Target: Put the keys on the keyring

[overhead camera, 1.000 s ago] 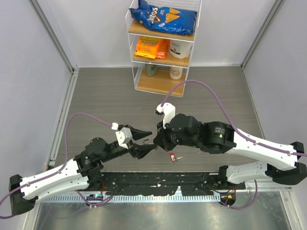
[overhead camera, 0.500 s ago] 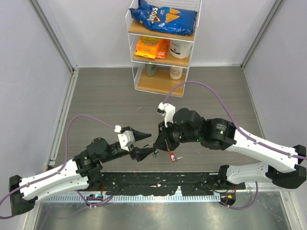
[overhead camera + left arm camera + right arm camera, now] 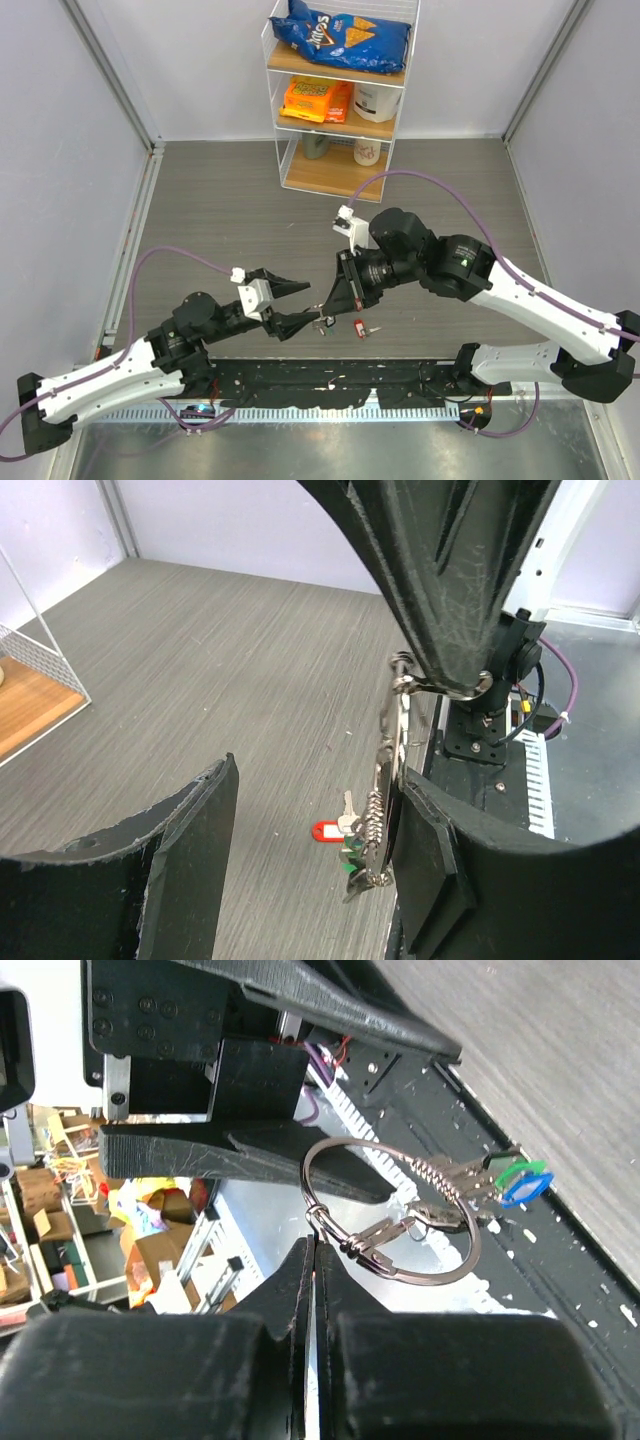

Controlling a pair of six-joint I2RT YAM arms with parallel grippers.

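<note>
The keyring point(image 3: 441, 1278), a thin silver ring, hangs from my right gripper point(image 3: 314, 1248), which is shut on its rim. Keys with green and blue heads point(image 3: 519, 1183) dangle from it on a small clasp. In the top view the keyring point(image 3: 321, 317) hangs well above the table between the two arms. My left gripper point(image 3: 318, 776) stands open around it, and the ring point(image 3: 390, 748) is edge-on close to the right finger point(image 3: 432, 852); I cannot tell whether they touch. A red-headed key point(image 3: 327, 831) lies loose on the table point(image 3: 359, 328).
A white wire shelf rack point(image 3: 340, 95) with snack bags and cups stands at the back centre. A black mounting strip point(image 3: 330, 382) runs along the near edge between the arm bases. Grey walls close in the left and right sides.
My left gripper has opened wider and drawn back slightly toward the lower left. The right arm has swung its wrist up and to the right, still pinching the keyring.
</note>
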